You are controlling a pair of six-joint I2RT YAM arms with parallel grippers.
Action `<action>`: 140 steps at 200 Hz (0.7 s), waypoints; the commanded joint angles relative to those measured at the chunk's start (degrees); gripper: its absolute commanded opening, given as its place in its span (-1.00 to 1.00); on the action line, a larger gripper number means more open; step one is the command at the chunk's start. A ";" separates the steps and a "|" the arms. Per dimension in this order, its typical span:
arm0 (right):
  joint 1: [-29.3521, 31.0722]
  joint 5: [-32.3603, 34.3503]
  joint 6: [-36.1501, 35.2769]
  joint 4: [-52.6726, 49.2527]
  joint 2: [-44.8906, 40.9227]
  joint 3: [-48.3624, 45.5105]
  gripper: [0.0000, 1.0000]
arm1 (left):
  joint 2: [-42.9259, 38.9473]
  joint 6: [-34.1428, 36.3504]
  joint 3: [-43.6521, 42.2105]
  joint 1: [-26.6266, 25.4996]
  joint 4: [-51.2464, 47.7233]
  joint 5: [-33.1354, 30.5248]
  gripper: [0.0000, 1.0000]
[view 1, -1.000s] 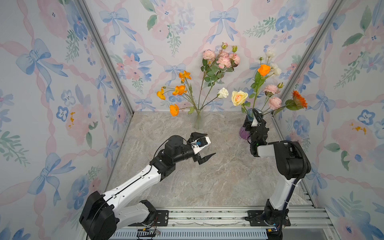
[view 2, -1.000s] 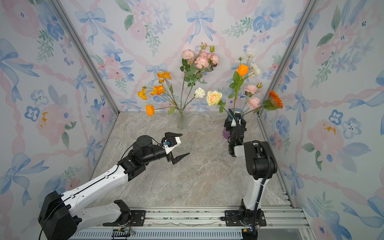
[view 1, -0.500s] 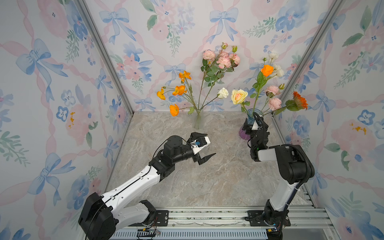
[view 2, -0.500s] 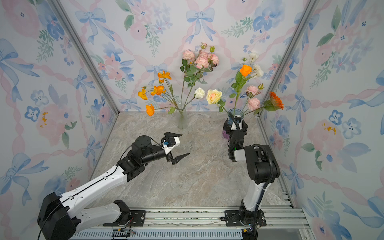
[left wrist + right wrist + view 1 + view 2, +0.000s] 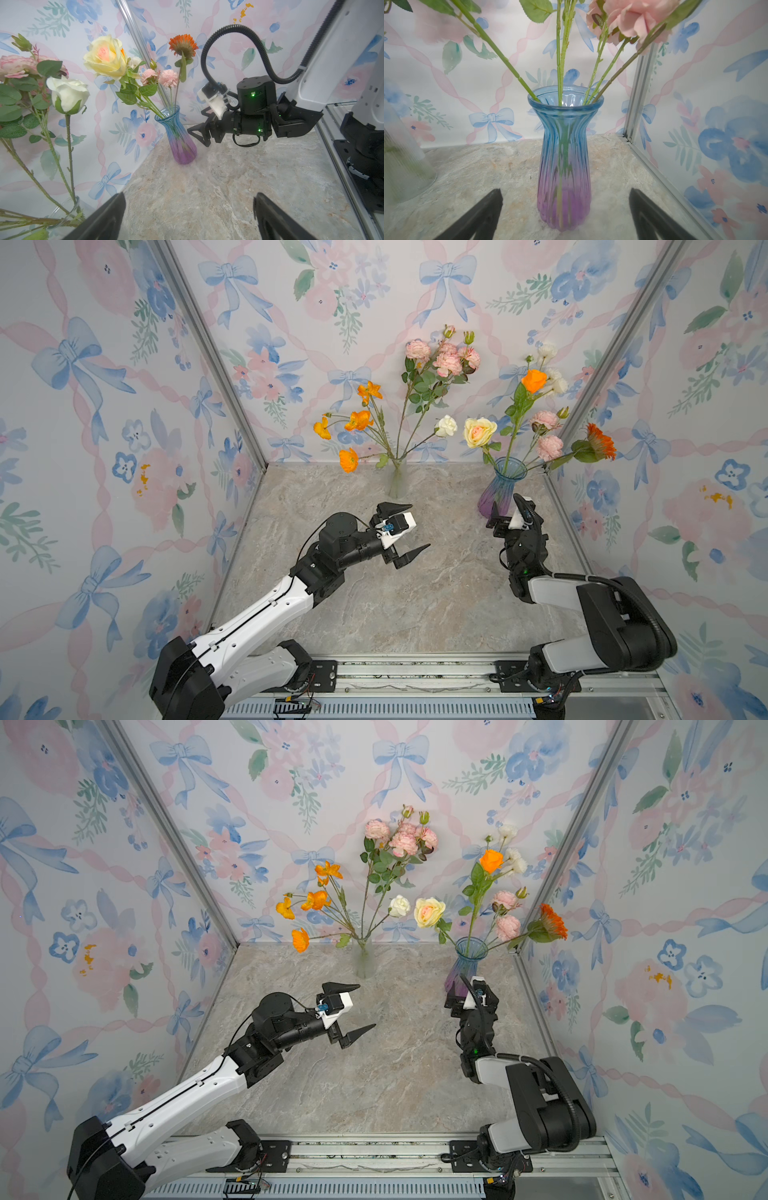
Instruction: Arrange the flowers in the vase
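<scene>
A blue-to-purple glass vase (image 5: 500, 489) (image 5: 564, 145) stands at the back right. It holds several flowers, among them a cream rose (image 5: 479, 432), an orange bloom (image 5: 534, 380) and pink blooms (image 5: 549, 446). A clear ribbed vase (image 5: 397, 483) at the back centre holds orange poppies (image 5: 359, 419), pink ruffled blooms (image 5: 446, 360) and a white rose (image 5: 446, 425). My right gripper (image 5: 503, 508) (image 5: 565, 190) faces the coloured vase's upper part from just in front, open and empty, apart from the glass. Over the mid floor, my left gripper (image 5: 419, 526) (image 5: 189, 195) is open and holds nothing.
Flowered wallpaper walls close in the left, back and right, with metal corner posts (image 5: 582, 406) beside the coloured vase. A metal rail (image 5: 415, 672) carrying both arm bases runs along the front. The floor is marbled stone (image 5: 436, 593).
My right gripper has drawn straight back from the coloured vase's rim. The stems in that vase shifted slightly. The left arm stayed still.
</scene>
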 commanded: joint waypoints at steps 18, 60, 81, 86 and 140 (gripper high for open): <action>1.42 -1.28 6.30 -43.79 -18.35 4.81 0.94 | -1.21 -1.33 -1.34 0.14 0.20 -7.57 0.96; -4.36 -5.84 8.21 -66.80 -32.21 5.44 0.94 | -0.36 -15.03 -4.88 -0.18 -1.72 -30.82 0.96; -8.85 -8.26 9.80 -72.55 -34.59 4.63 0.94 | -2.81 -24.85 -16.42 0.38 2.70 -45.08 0.96; -9.76 -8.49 9.96 -72.98 -34.61 4.25 0.94 | -3.66 -26.85 -18.89 0.49 3.85 -48.75 0.96; -13.83 -8.81 10.53 -56.76 -26.76 -1.88 0.94 | -8.16 -30.09 -32.74 5.62 13.70 -72.33 0.96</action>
